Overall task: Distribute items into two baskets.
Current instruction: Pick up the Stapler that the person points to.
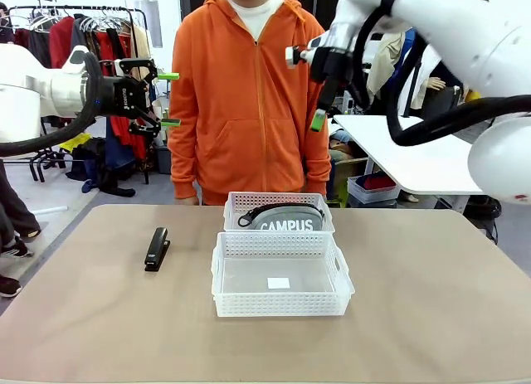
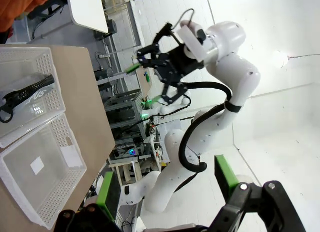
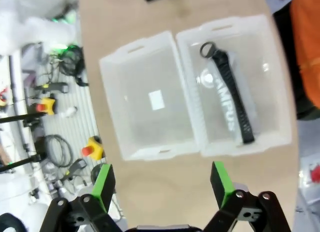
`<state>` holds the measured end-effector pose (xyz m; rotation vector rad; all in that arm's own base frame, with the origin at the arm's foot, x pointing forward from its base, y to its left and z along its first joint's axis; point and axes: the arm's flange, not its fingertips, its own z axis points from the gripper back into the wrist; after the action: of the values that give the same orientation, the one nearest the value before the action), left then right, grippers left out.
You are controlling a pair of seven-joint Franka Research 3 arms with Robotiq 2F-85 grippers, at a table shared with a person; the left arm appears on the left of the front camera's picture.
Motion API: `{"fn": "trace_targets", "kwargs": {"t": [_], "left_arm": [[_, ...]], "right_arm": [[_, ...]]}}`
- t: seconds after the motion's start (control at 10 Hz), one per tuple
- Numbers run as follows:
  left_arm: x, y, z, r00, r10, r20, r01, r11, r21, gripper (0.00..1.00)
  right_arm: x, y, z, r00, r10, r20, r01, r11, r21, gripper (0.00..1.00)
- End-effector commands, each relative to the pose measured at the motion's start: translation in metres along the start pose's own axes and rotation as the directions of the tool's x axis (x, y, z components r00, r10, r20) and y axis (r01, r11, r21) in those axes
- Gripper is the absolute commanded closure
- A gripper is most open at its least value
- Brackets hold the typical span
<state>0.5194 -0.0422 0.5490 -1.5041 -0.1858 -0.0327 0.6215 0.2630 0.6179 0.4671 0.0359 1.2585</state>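
Two baskets, set long side to long side at mid-table, are shown before a person (image 1: pixel 249 94) in an orange hooded jacket. The grey "CAMPUS" pouch (image 1: pixel 286 222) is seen lying in the far basket (image 1: pixel 278 201) (the one nearer the person), its black strap laid across the top. In the near basket (image 1: pixel 282 305) a small white sticker (image 1: pixel 278 283) is marked on the floor. The black stapler (image 1: pixel 157 249) is left flat on the table (image 1: pixel 431 284), to the robot's left of the baskets and apart from them. The left gripper (image 1: pixel 169 99) is held high above the table's left edge, jaws spread wide. The right gripper (image 3: pixel 162 184) is raised above the baskets, likewise spread.
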Motion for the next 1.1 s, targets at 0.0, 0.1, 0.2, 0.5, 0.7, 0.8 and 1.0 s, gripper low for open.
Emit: {"fn": "trace_targets", "kwargs": {"t": [0.0, 0.1, 0.2, 0.5, 0.7, 0.8, 1.0], "left_arm": [[0.0, -0.002, 0.002, 1.0, -0.002, 0.001, 0.002, 1.0, -0.002, 0.0], [0.0, -0.002, 0.002, 1.0, -0.002, 0.001, 0.002, 1.0, -0.002, 0.0], [0.0, -0.002, 0.002, 1.0, -0.002, 0.001, 0.002, 1.0, -0.002, 0.0], [0.0, -0.002, 0.002, 1.0, -0.002, 0.001, 0.002, 1.0, -0.002, 0.0], [0.0, -0.002, 0.002, 1.0, -0.002, 0.001, 0.002, 1.0, -0.002, 0.0], [0.0, -0.002, 0.002, 1.0, -0.002, 0.001, 0.002, 1.0, -0.002, 0.0], [0.0, -0.002, 0.002, 1.0, -0.002, 0.001, 0.002, 1.0, -0.002, 0.0]], "right_arm": [[-0.056, 0.055, -0.02, 0.997, -0.059, 0.043, 0.057, 0.997, 0.043, 0.0], [-0.073, 0.071, -0.017, 0.992, -0.116, 0.047, 0.113, 0.992, 0.059, 0.0], [-0.083, 0.085, -0.025, 0.976, -0.205, 0.07, 0.2, 0.977, 0.072, 0.0], [-0.119, 0.106, -0.035, 0.923, -0.358, 0.143, 0.337, 0.929, 0.154, 0.0], [-0.135, 0.109, -0.044, 0.88, -0.474, 0.025, 0.467, 0.875, 0.128, 0.0], [-0.148, 0.098, -0.053, 0.84, -0.497, -0.219, 0.511, 0.86, 0.009, 0.0], [-0.159, 0.095, -0.067, 0.842, -0.327, -0.429, 0.364, 0.931, 0.004, 0.0]]}}
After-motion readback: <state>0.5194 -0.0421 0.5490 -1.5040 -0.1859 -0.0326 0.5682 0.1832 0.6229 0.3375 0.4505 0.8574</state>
